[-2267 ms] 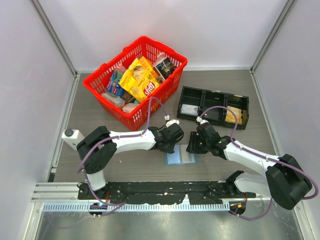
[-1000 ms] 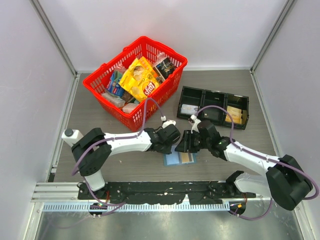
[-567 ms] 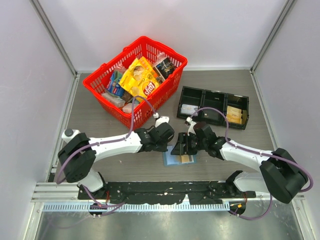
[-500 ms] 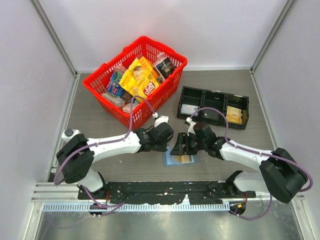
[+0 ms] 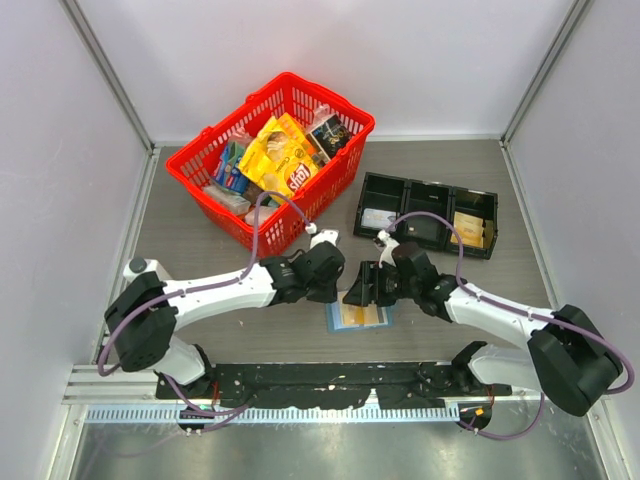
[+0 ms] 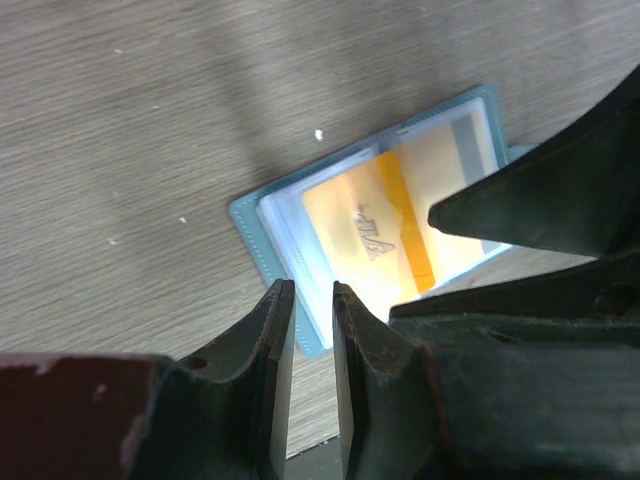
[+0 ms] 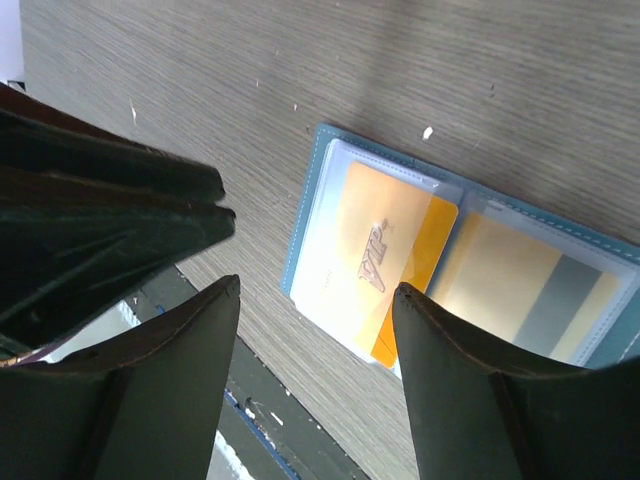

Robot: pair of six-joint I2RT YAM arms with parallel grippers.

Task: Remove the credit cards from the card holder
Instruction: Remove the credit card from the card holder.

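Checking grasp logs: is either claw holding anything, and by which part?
The right claw is open above the card holder, holding nothing. The left claw is nearly shut at the card holder's edge; whether it pinches it cannot be told.

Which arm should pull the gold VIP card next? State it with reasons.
Right. The right gripper is open over the VIP card in the card holder; the left gripper is nearly shut.

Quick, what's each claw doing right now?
Left claw: almost shut, nothing visibly gripped.
Right claw: open, empty, over the card holder.
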